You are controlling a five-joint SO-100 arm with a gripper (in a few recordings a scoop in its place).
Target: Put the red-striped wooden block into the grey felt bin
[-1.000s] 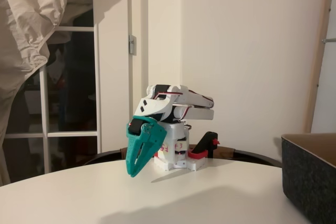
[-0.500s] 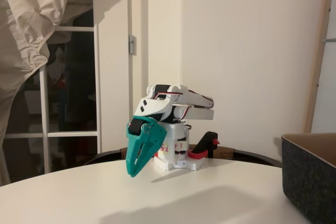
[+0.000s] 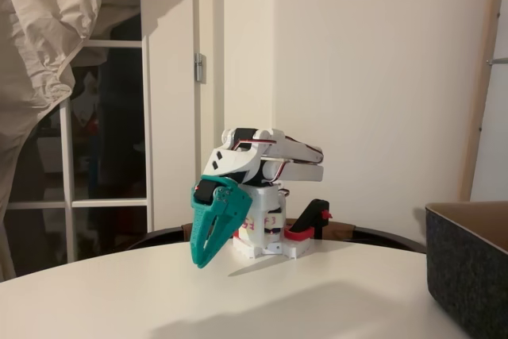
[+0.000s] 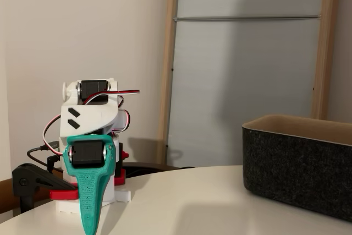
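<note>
I'm folded at rest, my hand (image 3: 200,253) nearly closed and empty, tip low over the desk (image 3: 317,291). The task isn't started; next I must find the block, then reach the grey felt bin (image 4: 297,163).

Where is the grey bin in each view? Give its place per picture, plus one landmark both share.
A fixed view: the bin sits at the right edge, low, cut off by the frame, on the white table.
Another fixed view: the bin fills the lower right, its tan inner face showing at the rim.
Shared landmark: the teal gripper, pointing down at the table, left of the bin in both fixed views.
</note>
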